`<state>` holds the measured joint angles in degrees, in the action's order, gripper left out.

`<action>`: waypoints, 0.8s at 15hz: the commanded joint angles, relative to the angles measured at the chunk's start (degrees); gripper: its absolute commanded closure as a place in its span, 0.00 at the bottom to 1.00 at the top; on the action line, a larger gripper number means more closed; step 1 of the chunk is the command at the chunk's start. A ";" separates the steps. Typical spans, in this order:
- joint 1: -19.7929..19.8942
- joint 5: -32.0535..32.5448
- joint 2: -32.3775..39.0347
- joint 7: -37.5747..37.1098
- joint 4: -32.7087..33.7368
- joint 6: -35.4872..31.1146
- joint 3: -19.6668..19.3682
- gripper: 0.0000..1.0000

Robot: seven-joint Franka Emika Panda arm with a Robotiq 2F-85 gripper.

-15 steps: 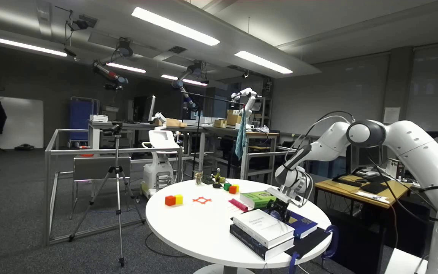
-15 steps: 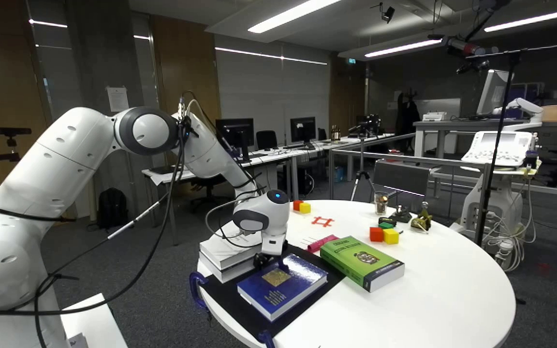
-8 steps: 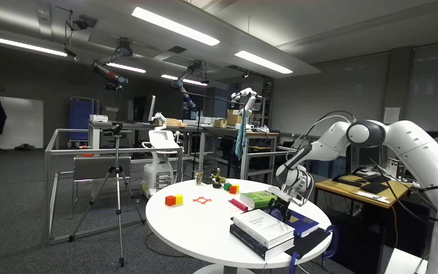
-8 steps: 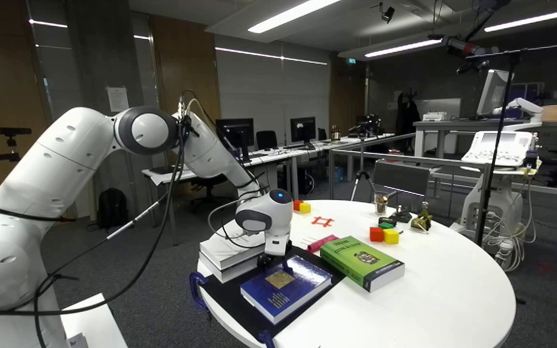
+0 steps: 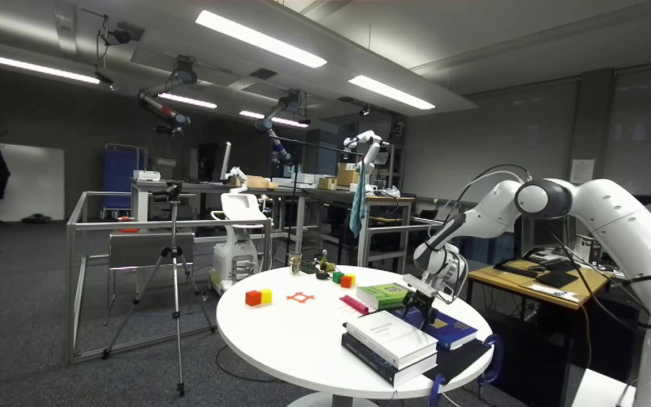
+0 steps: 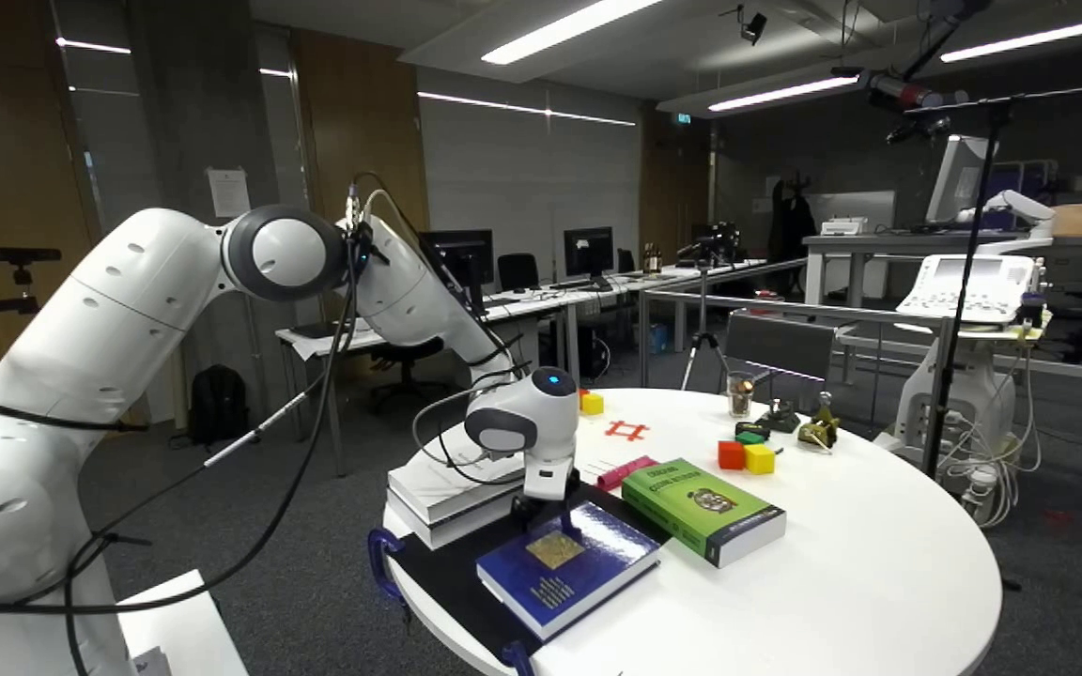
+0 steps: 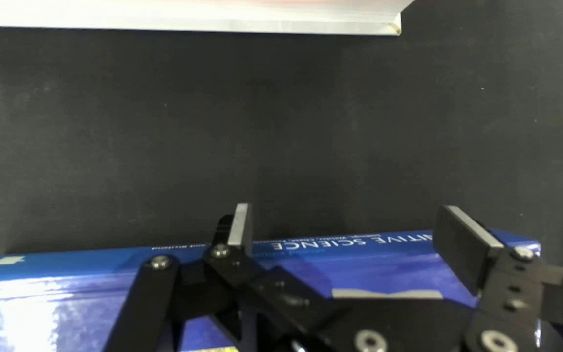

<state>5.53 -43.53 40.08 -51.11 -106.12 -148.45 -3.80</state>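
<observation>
The blue book [image 6: 593,571] lies flat on the black mat [image 6: 452,568]: a thick, glossy hardcover with a bright glare toward one corner, a square gold panel, pale lettering beside that and white page edges. Through my wrist view I can read "SCIENCE" in white on its spine, upside down to me, with a small pale emblem near one end. I have the gripper [image 7: 347,231] above the mat, over the book's spine edge, its fingers spread wide; whether they touch the book I cannot tell. At one edge of the mat I see a white book [image 5: 391,337] stacked on a dark book [image 5: 367,356], and just beside another edge lies a green book [image 6: 691,507]. A pink roll [image 6: 626,472] sits near the mat; well apart from it, a red block [image 6: 731,456] is beside a yellow block [image 6: 760,459] on the white table [image 6: 842,554].
</observation>
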 commanded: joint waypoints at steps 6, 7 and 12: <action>2.21 -0.49 0.37 1.04 1.84 0.74 -0.87 0.00; 2.33 -0.48 0.37 1.10 1.86 0.75 -0.93 0.00; 2.99 0.27 -0.06 2.25 1.27 1.43 -1.19 0.00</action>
<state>7.23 -43.46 40.08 -50.91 -105.70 -148.45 -4.80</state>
